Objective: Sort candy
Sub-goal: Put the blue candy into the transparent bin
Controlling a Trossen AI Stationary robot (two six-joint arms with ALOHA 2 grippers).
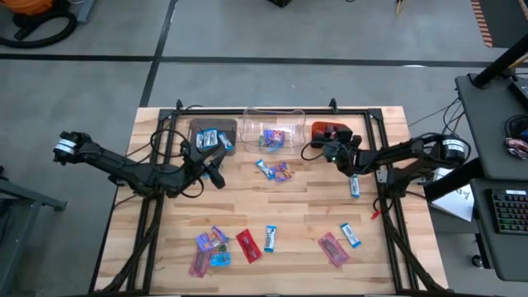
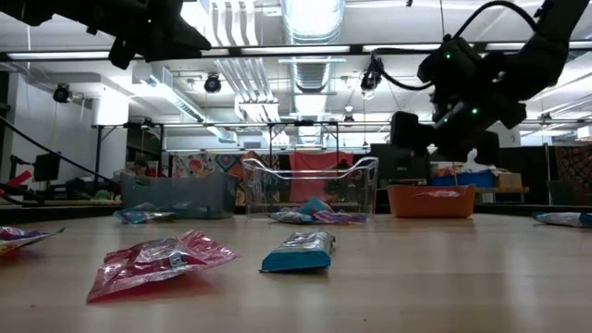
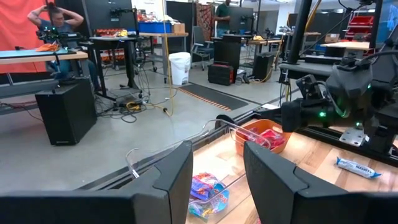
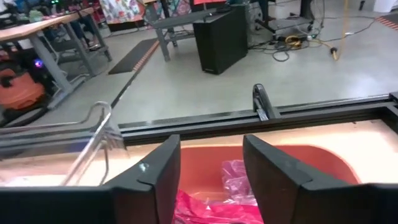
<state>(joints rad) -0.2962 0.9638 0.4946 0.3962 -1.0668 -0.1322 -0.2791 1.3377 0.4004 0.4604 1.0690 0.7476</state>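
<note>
You can't read any candy wrapper print from the high view, too small. In the right wrist view the orange bin (image 4: 323,165) is cut off at the bottom edge and its red candy (image 4: 211,208) sits half behind the right claw (image 4: 211,168) fingers. In the low view, a candy (image 2: 566,219) at far right is clipped by the frame edge.

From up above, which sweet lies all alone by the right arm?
Start at the small orange plastic bin at the wooden table's far edge. Come nearer, past the right gripper. The slim blue-and-white wrapped candy lies lengthwise by the black frame rail, with no other sweet touching it.
</note>
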